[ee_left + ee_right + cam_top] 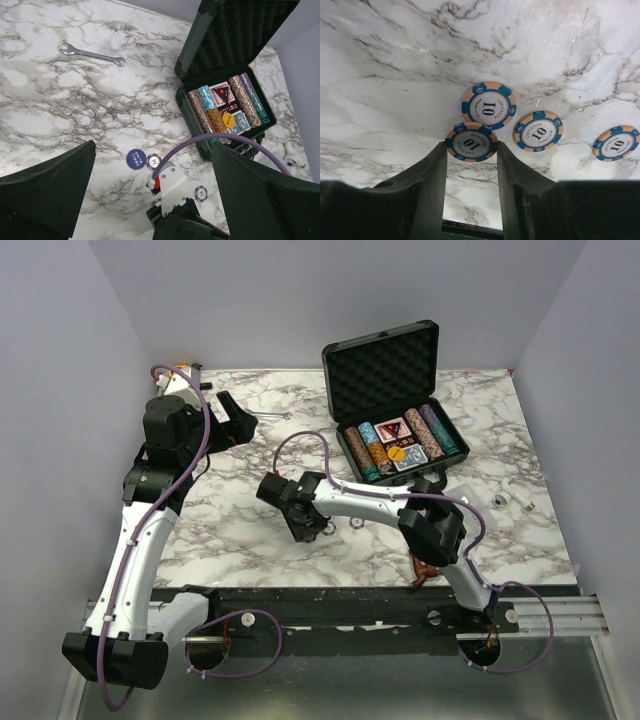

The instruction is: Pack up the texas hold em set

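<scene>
Black fingers of the right claw [471, 146] fill the bottom of the right wrist view. They are closed partway onto a poker chip [471, 141] marked 10, one finger against its 9 o'clock edge and the other against its 3 o'clock edge. From so close it is hard to tell whether that chip is lifted or lies flat on the marble table [380, 75]. A second chip [488, 106] touches it at 1 o'clock. A third chip [538, 131] lies near at 3 o'clock, and a fourth chip [616, 143] sits further out the same way, apart from the others.

Seen from above, this claw hangs near the middle of the table, at 7 o'clock from the case. A brown fitting [425, 570] lies under the right arm's elbow by the near edge.

Higher up, the left claw [154, 145] is spread as wide as it goes and grips nothing. Through the gap between its fingers a blue disc [136, 158] shows on the marble, just beside a loose chip at its 3 o'clock.

Beyond that stands the black case [385, 370], at 1 o'clock on the table. It is open, with its foam-lined lid upright toward the back wall. Inside, rows of chips [200, 107] stand on edge around a red deck [221, 92] and a blue deck [241, 120], with a yellow disc [228, 120] lying on top between them. Farthest off, at 11 o'clock on the table, a wrench [92, 54] lies flat, well apart from everything else.
</scene>
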